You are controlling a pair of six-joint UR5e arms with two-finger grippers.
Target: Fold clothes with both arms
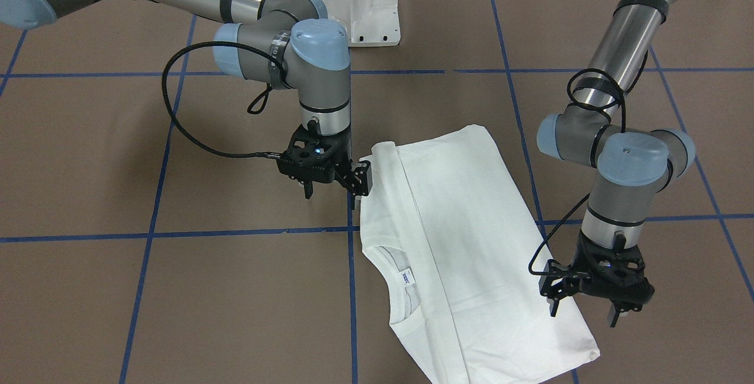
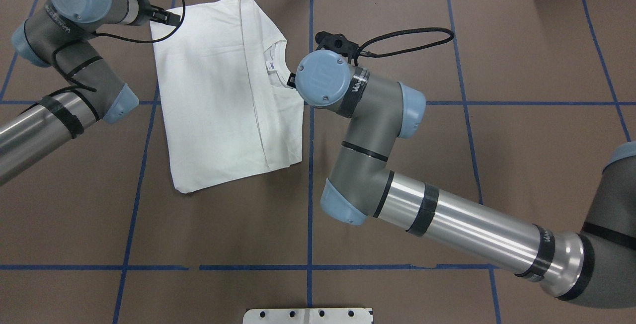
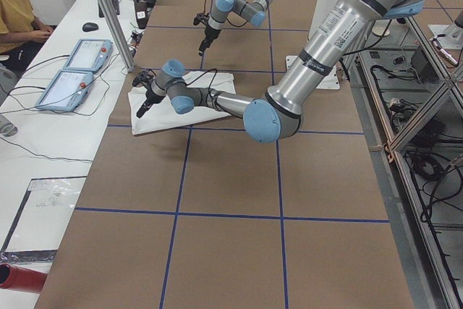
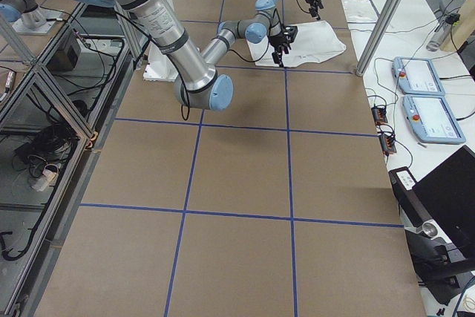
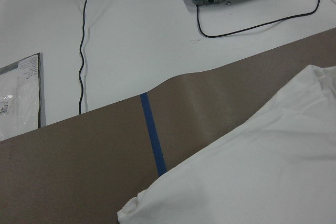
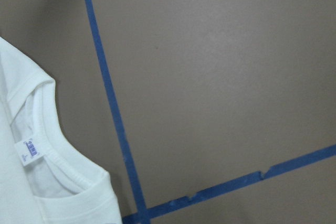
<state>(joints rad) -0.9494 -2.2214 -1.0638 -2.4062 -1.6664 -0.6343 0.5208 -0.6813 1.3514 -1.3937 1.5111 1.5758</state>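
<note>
**Status: both grippers open at the folded shirt**

1. Shirt: it lies flat on the brown table, folded lengthwise into a long panel. It sits on the half of the table away from the robot, towards the left arm's side. The collar and its small label face up on the side nearest the right arm. Small blue print shows on the label.

2. Right gripper: its jaws stand wide apart and hold nothing. It points down just beside the shirt's collar-side edge. Whether the nearer finger touches the cloth cannot be told.

3. Left gripper: its jaws stand wide apart and hold nothing. It points down at the opposite long edge, near the far corner.

4. Blue tape lines divide the table into squares.
</note>
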